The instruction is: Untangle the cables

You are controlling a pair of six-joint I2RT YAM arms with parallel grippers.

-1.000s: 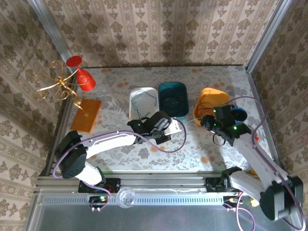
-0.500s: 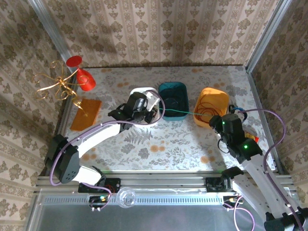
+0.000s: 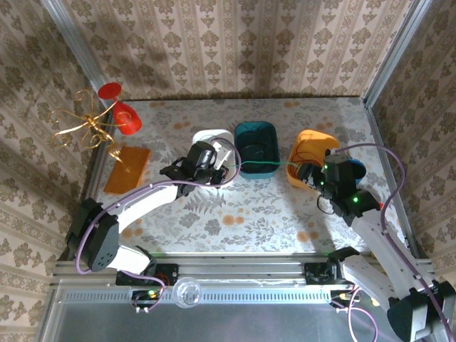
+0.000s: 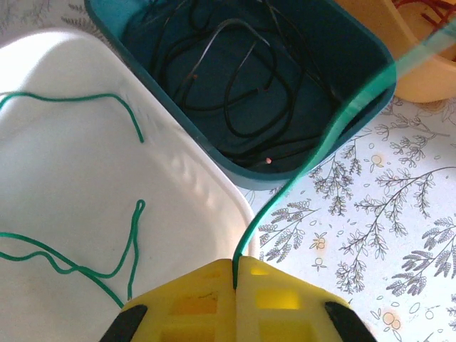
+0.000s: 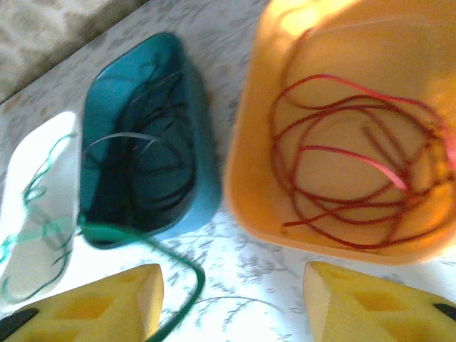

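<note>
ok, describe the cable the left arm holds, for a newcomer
A white bin, teal bin and orange bin stand in a row. The green cable crosses the teal bin's near side, pinched in the left fingers. Unlike the loose green cables in the white bin, it runs almost straight.

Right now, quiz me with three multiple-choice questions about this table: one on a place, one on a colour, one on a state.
1. Where do the red wires lie? A white tub; B teal tub; C orange tub.
2. What colour wire does the left pincer grip? A red; B green; C black.
3. How is the right pincer? A open; B shut on a red wire; C shut on a tub rim.
Answers: 1 C, the red loops sit inside the orange tub. 2 B, a green wire runs out from between its closed fingers. 3 A, its fingers stand wide apart.
</note>
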